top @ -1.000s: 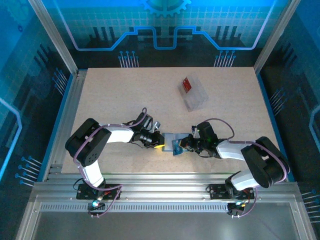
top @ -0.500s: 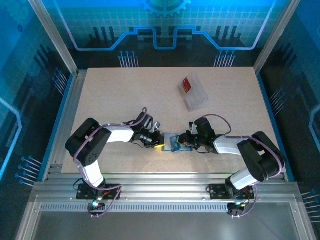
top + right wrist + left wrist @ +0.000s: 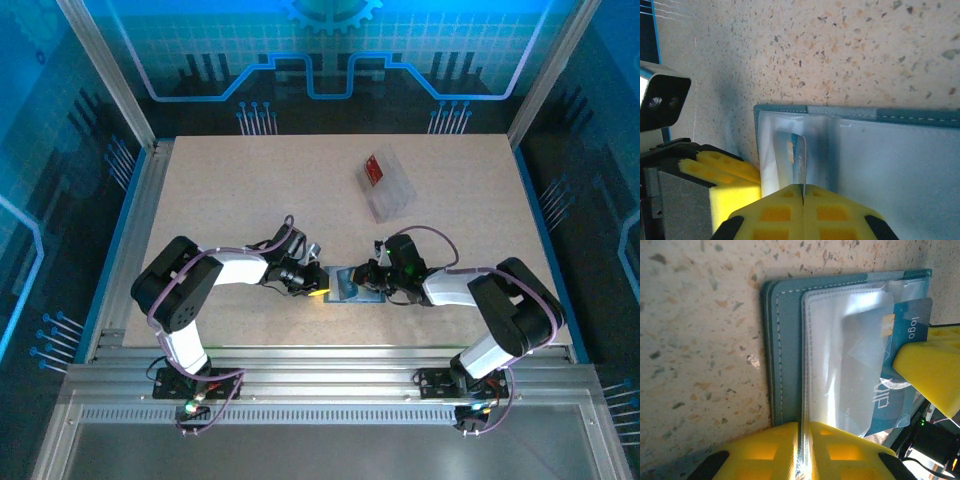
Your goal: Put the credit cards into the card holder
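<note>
Your left gripper (image 3: 802, 440) pinching the card holder (image 3: 787, 340) by its clear pocket (image 3: 840, 370), near edge of the worktop (image 3: 250, 190), your right gripper (image 3: 803, 192) clamped on the blue card (image 3: 910, 322), partly inside that pocket.

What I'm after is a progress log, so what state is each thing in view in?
card holder: lying open, its clear sleeve edge pinched.
blue card: partway into the clear pocket, gripped.
red card: lying on the clear tray, untouched.
clear tray: apart from both arms, bearing the red card.
left end effector: shut on the card holder.
right end effector: shut on the blue card.
</note>
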